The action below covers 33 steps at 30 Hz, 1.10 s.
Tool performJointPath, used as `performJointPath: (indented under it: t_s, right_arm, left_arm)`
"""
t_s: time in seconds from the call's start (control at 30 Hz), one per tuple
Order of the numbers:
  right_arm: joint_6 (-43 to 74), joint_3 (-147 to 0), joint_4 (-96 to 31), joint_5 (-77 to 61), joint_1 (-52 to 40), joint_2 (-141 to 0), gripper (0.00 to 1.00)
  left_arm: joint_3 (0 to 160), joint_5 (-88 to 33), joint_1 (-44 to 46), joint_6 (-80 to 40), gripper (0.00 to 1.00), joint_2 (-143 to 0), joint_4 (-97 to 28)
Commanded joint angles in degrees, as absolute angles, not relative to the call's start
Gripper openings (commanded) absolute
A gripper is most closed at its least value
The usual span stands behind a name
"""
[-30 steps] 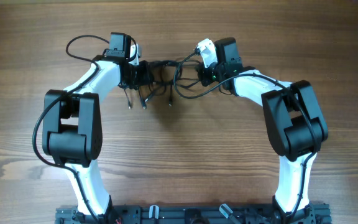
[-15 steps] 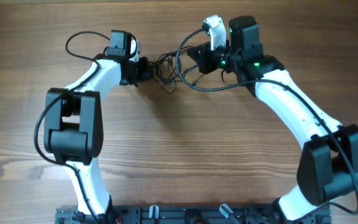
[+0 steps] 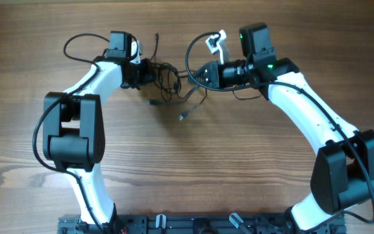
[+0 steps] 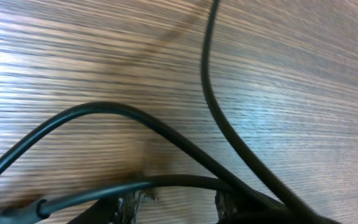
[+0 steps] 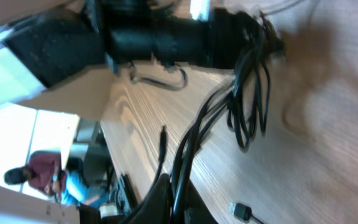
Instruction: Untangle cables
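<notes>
Black cables (image 3: 167, 77) by the bench's (image 3: 193, 169) far edge, both arms bent inward. Right fingers (image 5: 156, 202) clamped on them; can't tell with the left fingers (image 4: 124, 206), mostly cropped.

Cables (image 3: 167, 73): strands in the bunch too thin from overhead to trace singly; plug types unreadable.
Left gripper (image 4: 176, 210): all but the finger ends cut off by the wrist picture's edge.
Right gripper (image 5: 171, 202): wrist view cropped likewise and smeared with blur.

Looser, wider-spread cables (image 3: 166, 75) than before
</notes>
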State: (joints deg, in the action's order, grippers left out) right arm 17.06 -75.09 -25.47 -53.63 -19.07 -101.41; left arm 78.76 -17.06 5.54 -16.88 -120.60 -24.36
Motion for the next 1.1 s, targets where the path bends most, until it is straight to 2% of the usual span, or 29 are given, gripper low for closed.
performJointPath:
  t_s: [0.0, 0.13, 0.37, 0.5, 0.67, 0.87, 1.07]
  right_arm:
    - [11.7, -75.72, -33.12, -44.56, -18.94, -101.06, 0.05]
    - [9.37, -75.64, -40.69, -29.8, -18.96, -101.06, 0.05]
    - [1.5, -75.64, -43.83, -23.66, -21.61, -101.06, 0.09]
    - [1.48, -75.64, -43.75, -17.39, -22.68, -101.06, 0.09]
    - [1.19, -75.64, -42.92, -16.51, -22.72, -101.06, 0.08]
    - [-0.05, -75.64, -42.74, -16.51, -22.72, -101.86, 0.05]
    - [0.16, -75.26, -45.52, -16.51, -22.72, -104.49, 0.04]
  left_arm:
    - [76.75, -13.23, 3.46, -16.95, 0.42, -123.44, -26.76]
    - [76.75, -13.21, 3.46, -16.78, 0.42, -119.81, -28.73]
    - [76.75, -11.2, 1.37, -16.8, 0.47, -113.38, -33.41]
    - [76.75, -18.35, -1.13, -16.84, 0.5, -108.53, -36.4]
    - [76.75, -24.69, -2.15, -20.25, 0.56, -102.17, -37.41]
    - [76.73, -25.91, 0.56, -25.8, 0.51, -101.27, -36.23]
    - [76.73, -16.99, 8.32, -26.98, 0.49, -103.04, -33.45]
